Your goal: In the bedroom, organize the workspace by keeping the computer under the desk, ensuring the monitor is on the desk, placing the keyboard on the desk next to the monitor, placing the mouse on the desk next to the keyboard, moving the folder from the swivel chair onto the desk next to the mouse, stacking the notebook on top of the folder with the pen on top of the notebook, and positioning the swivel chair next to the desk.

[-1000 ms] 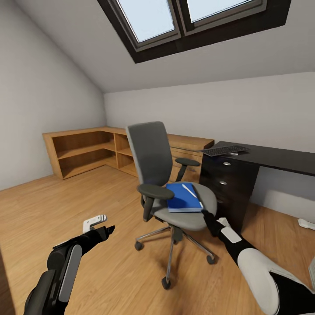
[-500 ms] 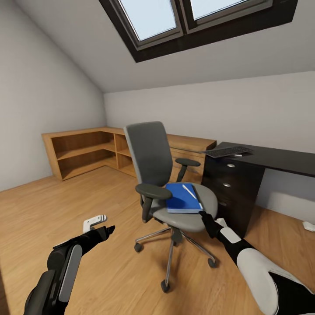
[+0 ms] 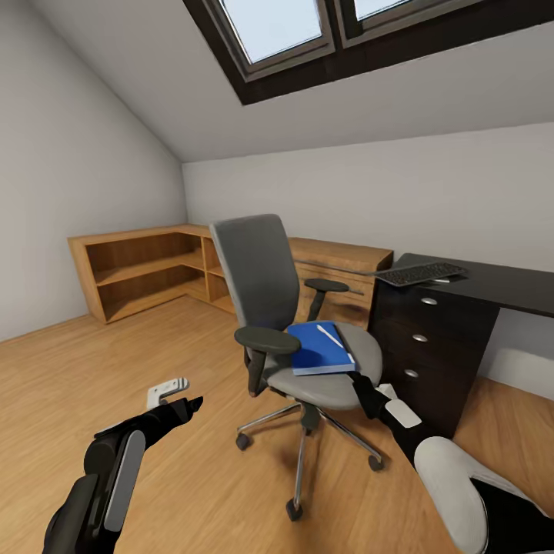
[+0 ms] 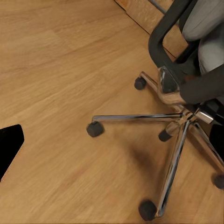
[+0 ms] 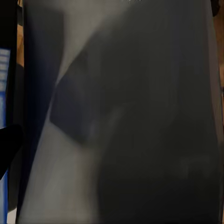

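The right gripper (image 3: 360, 382) reaches up to the front edge of the chair (image 3: 308, 338) seat, its tip at or against the grey cushion; whether its fingers are spread or closed cannot be told, since the seat hides them and the right wrist view is a dark blur of grey upholstery with a strip of blue at one side. Just beyond that gripper, on the seat, lies the folder (image 3: 322, 348), with the pen (image 3: 332, 337) slanting across its top. A dark sliver along the folder's far edge may be the notebook, but this is unclear.

Past the right gripper, on its outer side, stands the desk (image 3: 492, 281) with its black drawers (image 3: 422, 338); the keyboard (image 3: 422, 273) rests on the desk's near corner.

The left gripper (image 3: 175, 398) hangs low over the wood floor (image 3: 77, 369), well apart from the chair, its fingers apparently parted with nothing between them. In the left wrist view the chair's chrome base (image 4: 179, 116) and castors spread across the floor ahead of it.

Beyond the chair, wood shelves (image 3: 146, 269) line the wall under the skylights (image 3: 308, 31).
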Controlling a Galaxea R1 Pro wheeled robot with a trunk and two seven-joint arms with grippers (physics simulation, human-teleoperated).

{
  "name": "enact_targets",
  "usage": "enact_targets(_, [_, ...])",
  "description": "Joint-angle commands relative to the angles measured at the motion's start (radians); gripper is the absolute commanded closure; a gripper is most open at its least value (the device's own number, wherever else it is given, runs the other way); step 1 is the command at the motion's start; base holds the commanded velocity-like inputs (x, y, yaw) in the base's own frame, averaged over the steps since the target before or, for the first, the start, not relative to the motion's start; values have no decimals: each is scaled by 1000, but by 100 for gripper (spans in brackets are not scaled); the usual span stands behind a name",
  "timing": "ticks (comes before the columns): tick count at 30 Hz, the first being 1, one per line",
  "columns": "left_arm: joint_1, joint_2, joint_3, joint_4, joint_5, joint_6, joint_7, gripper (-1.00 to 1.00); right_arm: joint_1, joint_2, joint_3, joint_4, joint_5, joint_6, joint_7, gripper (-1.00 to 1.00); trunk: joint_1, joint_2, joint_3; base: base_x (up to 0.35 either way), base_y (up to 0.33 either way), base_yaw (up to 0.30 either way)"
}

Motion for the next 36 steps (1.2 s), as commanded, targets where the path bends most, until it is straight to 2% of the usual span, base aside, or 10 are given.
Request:
enact_targets(1, [-1, -1, 2, -1, 8, 5, 3, -100, -1, 0, -6, -1, -7, 5, 4, -100, 0, 0, -1, 198, 29, 0])
enact_targets(13, [0, -1, -10, 1, 8, 5, 4, -100, -1, 0, -6, -1, -7, 5, 4, -100, 0, 0, -1, 34, 5, 0])
enact_targets(23, [-1, 0, -26, 10, 8, 5, 5, -100, -1, 1, -7, -1, -7, 4, 4, -100, 0, 0, -1, -204, -6, 0])
enact_targets(36, [-1, 0, -27, 10, 8, 5, 4, -100, -1, 7, -6, -1, -6, 2, 2, -100, 0, 0, -1, -14, -2, 1])
